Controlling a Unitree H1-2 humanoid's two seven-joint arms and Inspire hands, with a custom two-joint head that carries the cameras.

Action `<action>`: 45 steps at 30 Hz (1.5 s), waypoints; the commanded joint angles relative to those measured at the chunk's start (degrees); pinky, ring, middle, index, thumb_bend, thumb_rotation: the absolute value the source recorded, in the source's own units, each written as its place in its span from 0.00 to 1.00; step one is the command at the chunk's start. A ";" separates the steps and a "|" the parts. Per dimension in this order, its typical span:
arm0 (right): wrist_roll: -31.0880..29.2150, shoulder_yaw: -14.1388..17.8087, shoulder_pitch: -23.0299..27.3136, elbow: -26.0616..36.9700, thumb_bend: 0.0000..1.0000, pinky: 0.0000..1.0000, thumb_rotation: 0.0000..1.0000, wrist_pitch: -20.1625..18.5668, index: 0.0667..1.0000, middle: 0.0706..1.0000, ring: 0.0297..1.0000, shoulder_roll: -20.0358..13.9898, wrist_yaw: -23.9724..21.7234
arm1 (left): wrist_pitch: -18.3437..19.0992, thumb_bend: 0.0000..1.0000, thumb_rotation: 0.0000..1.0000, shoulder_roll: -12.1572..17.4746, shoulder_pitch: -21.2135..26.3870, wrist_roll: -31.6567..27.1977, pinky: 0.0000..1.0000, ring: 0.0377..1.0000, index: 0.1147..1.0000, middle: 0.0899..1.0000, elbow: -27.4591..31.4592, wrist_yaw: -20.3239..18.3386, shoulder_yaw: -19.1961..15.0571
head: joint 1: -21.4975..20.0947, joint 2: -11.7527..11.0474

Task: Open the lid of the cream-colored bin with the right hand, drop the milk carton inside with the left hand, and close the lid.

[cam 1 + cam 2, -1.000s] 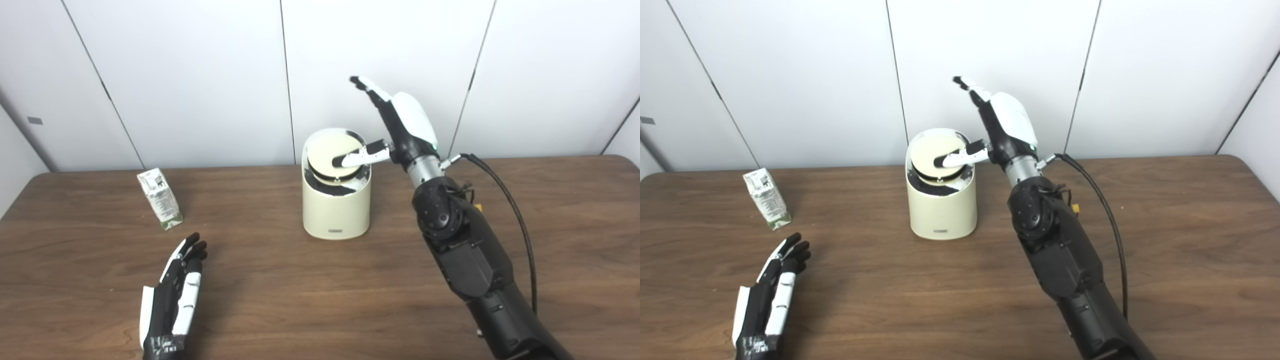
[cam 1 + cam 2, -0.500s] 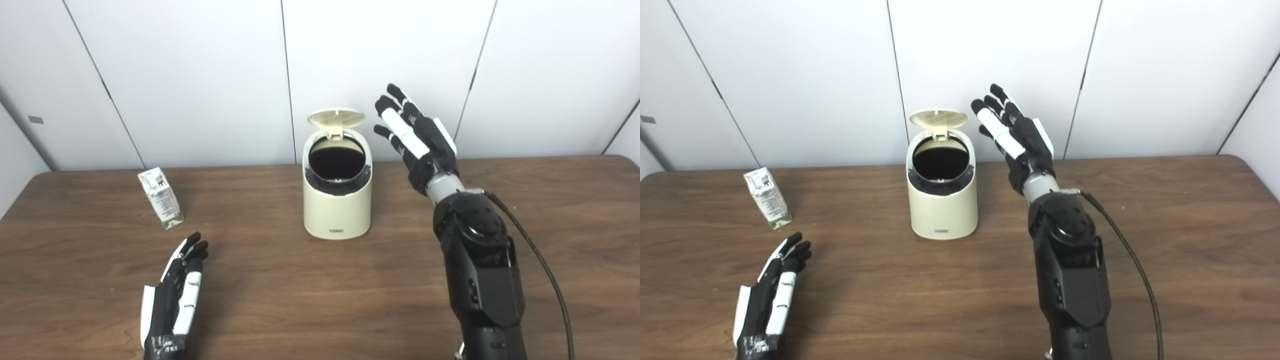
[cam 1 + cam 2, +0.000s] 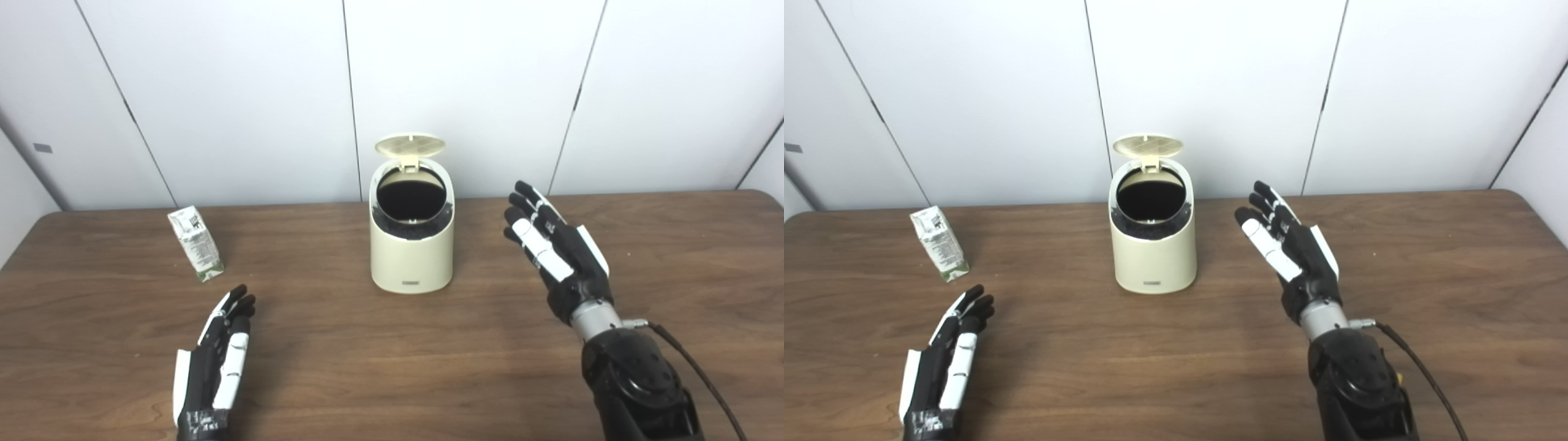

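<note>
The cream-colored bin [image 3: 411,257] stands at the table's middle with its lid [image 3: 410,145] flipped up at the back, showing a dark inside. A small white and green milk carton [image 3: 196,243] stands upright to the left of the bin. My right hand [image 3: 556,252] hovers open to the right of the bin, fingers spread and apart from it. My left hand [image 3: 215,360] rests open near the front left, a little in front of the carton, holding nothing.
The brown wooden table [image 3: 367,367] runs to white wall panels [image 3: 245,92] behind the bin. A black cable [image 3: 698,380] trails from my right forearm at the front right.
The lid sprang from pressed down to fully up. My right hand left the bin top, then pulled back down and to the right. My left hand and the carton stayed still.
</note>
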State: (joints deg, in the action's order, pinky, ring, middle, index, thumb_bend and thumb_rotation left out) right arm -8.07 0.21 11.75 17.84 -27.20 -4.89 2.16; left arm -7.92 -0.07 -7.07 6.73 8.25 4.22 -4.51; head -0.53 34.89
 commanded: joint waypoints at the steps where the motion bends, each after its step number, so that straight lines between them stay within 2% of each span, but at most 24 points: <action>1: 1.46 0.30 -0.31 2.60 0.43 0.91 0.58 0.98 0.92 0.94 0.94 -0.54 0.07 | -1.04 0.54 0.85 -0.18 -1.14 -0.55 0.88 0.84 0.91 0.84 -2.25 0.38 0.17 | -0.07 0.04; 7: 6.82 -0.48 -5.27 1.07 0.39 0.93 0.75 7.51 0.92 0.95 0.95 -0.24 0.31 | -0.49 0.53 0.81 -0.18 -0.97 -2.17 0.88 0.85 0.91 0.85 -1.69 0.10 -0.22 | 0.77 0.34; 9: 7.63 -0.29 -6.67 0.33 0.39 0.94 0.77 9.80 0.92 0.95 0.95 0.04 0.42 | -0.11 0.52 0.79 -0.04 -0.97 -2.44 0.87 0.84 0.91 0.84 -1.31 0.15 -0.51 | 1.18 0.42; 11: 8.19 -0.09 -7.67 0.03 0.40 0.95 0.78 10.98 0.92 0.96 0.95 0.27 0.51 | 1.24 0.54 0.63 -0.19 -1.14 -3.56 0.85 0.84 0.91 0.85 -0.08 0.06 -0.93 | 1.54 0.50; 12: 8.27 0.11 -8.20 -0.34 0.41 0.94 0.78 11.82 0.92 0.96 0.95 0.29 0.53 | 1.69 0.55 0.60 -0.17 -1.24 -3.71 0.84 0.84 0.91 0.85 0.84 0.15 -1.14 | 3.02 0.56; 14: 8.35 0.57 -8.91 -1.39 0.41 0.97 0.78 13.66 0.93 0.97 0.96 0.19 0.46 | 2.33 0.55 0.46 -0.11 -1.36 -3.43 0.77 0.84 0.93 0.87 2.42 0.43 -1.45 | 5.12 0.46; 15: 8.76 0.73 -9.28 -1.92 0.41 0.98 0.77 14.65 0.93 0.97 0.97 -0.04 0.51 | 2.84 0.56 0.42 -0.18 -1.36 -2.02 0.74 0.83 0.93 0.87 3.30 1.09 -1.61 | 6.97 0.24; 16: 9.10 0.83 -9.48 -2.24 0.42 0.99 0.79 15.27 0.93 0.97 0.97 -0.17 0.51 | 3.22 0.59 0.40 -0.25 -1.34 -0.99 0.71 0.81 0.91 0.85 3.83 1.56 -1.70 | 6.97 0.24; 18: 9.99 1.49 -10.07 -3.45 0.43 1.00 0.80 17.70 0.93 0.97 0.97 -0.76 0.84 | 4.59 0.61 0.40 -0.44 -0.89 2.00 0.73 0.81 0.90 0.84 5.66 2.94 -2.04 | 11.87 -0.28; 21: 9.41 3.03 -10.64 -4.70 0.44 1.00 0.80 20.58 0.94 0.96 0.97 -1.16 0.83 | 5.42 0.63 0.32 -0.62 0.22 4.78 0.75 0.79 0.88 0.82 7.66 4.46 -2.41 | 16.70 -0.67; 22: 9.06 3.49 -10.67 -4.76 0.44 1.00 0.77 21.13 0.94 0.95 0.96 -1.22 0.65 | 6.10 0.65 0.29 -0.65 0.69 5.77 0.76 0.79 0.87 0.81 8.27 4.95 -2.57 | 18.22 -0.89; 24: 8.78 4.07 -10.77 -4.10 0.45 0.98 0.74 21.10 0.94 0.95 0.96 -1.36 0.18 | 7.38 0.70 0.25 -0.47 1.86 7.02 0.78 0.79 0.87 0.81 9.49 5.81 -3.15 | 20.19 -1.26; 27: 6.73 4.24 -10.92 -1.80 0.43 0.96 0.72 19.09 0.94 0.94 0.96 -2.49 -2.08 | 8.24 0.80 0.12 0.58 3.54 7.57 0.78 0.80 0.88 0.83 10.68 6.20 -4.20 | 22.72 -1.88; 30: 5.28 4.39 -10.89 0.77 0.45 0.84 0.67 16.50 0.91 0.90 0.90 -3.17 -3.20 | 8.85 0.89 0.07 1.93 5.68 6.79 0.79 0.81 0.89 0.84 11.21 6.46 -5.74 | 24.82 -2.21; 33: 3.24 5.00 -10.67 1.62 0.47 0.74 0.64 15.37 0.88 0.86 0.85 -3.19 -3.74 | 9.92 0.92 0.03 2.95 7.92 7.72 0.76 0.82 0.89 0.85 11.21 7.17 -7.08 | 26.59 -2.54; 34: 4.78 4.81 -10.59 1.76 0.49 0.71 0.63 15.12 0.86 0.85 0.83 -3.28 -3.06 | 10.74 0.93 0.04 3.43 8.87 8.48 0.74 0.81 0.88 0.84 11.27 7.48 -7.55 | 26.72 -2.58; 35: 6.22 4.66 -10.51 1.75 0.55 0.63 0.65 15.09 0.82 0.81 0.78 -3.42 -2.51 | 11.37 0.94 0.04 3.75 9.69 8.82 0.77 0.80 0.87 0.83 11.30 7.68 -7.90 | 27.37 -2.75; 37: 7.29 4.78 -10.26 1.50 0.62 0.57 0.67 15.21 0.78 0.77 0.74 -3.33 -1.95 | 12.28 0.94 0.04 4.66 11.50 9.11 0.76 0.80 0.87 0.83 11.00 7.89 -8.61 | 28.26 -3.03; 42: 7.09 5.21 -9.97 0.73 0.67 0.53 0.66 15.50 0.74 0.73 0.70 -3.19 -2.18 | 14.73 0.93 0.04 7.86 15.85 11.61 0.73 0.79 0.86 0.83 9.32 8.16 -9.62 | 29.53 -3.16; 45: 11.01 4.21 -10.17 -0.19 0.65 0.52 0.68 18.07 0.75 0.72 0.69 -4.41 -1.91 | 15.08 0.92 0.03 10.63 18.39 12.80 0.75 0.82 0.87 0.85 7.02 7.66 -9.53 | 29.93 -2.99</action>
State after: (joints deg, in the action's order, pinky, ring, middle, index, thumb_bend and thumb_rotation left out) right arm 1.30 4.51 0.24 17.12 -12.52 -8.07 -0.09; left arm 7.87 8.76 9.24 18.21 15.05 11.52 -13.86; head 29.18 31.82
